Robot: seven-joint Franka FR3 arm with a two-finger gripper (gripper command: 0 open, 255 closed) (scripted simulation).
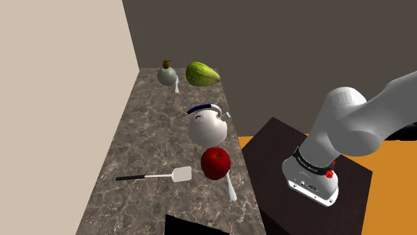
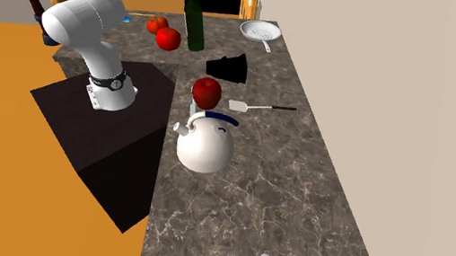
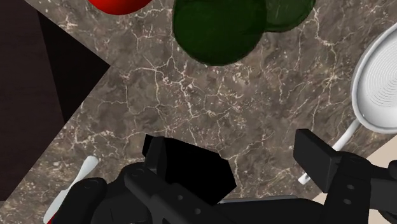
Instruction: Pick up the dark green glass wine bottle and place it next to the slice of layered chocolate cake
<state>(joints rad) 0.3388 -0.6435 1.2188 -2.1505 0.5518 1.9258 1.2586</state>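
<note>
Gripper (image 3: 232,153) is wide open, both fingers well apart with nothing in them, just bare marbled countertop (image 3: 191,102) and part of a black block showing between the tips.

Going across what the hand camera looks down on: off past one finger is the dark stand (image 3: 25,76). Low down near that finger's base there's a little white stick (image 3: 84,170); can't tell what it is. Further out ahead on that side is a red tomato (image 3: 118,4), cut off by the frame. Right at that same finger there's a flat pure-black block (image 3: 191,172) that I honestly can't separate cleanly from the finger itself.

Then the wine bottle (image 3: 219,28): dark green, see-through, seen from above. It sits out ahead of the fingertips, clear of both, not between them, and just beside the tomato.

Over by the other finger is a white strainer (image 3: 382,83). Its handle runs down toward that finger and goes behind it.

In the second exterior view the wine bottle (image 2: 195,20) stands upright on the counter edge nearest the stand (image 2: 99,133). The cake (image 2: 228,66), drawn as a plain black wedge, is near it but not touching. It sits between the bottle and a red apple (image 2: 207,93).
</note>
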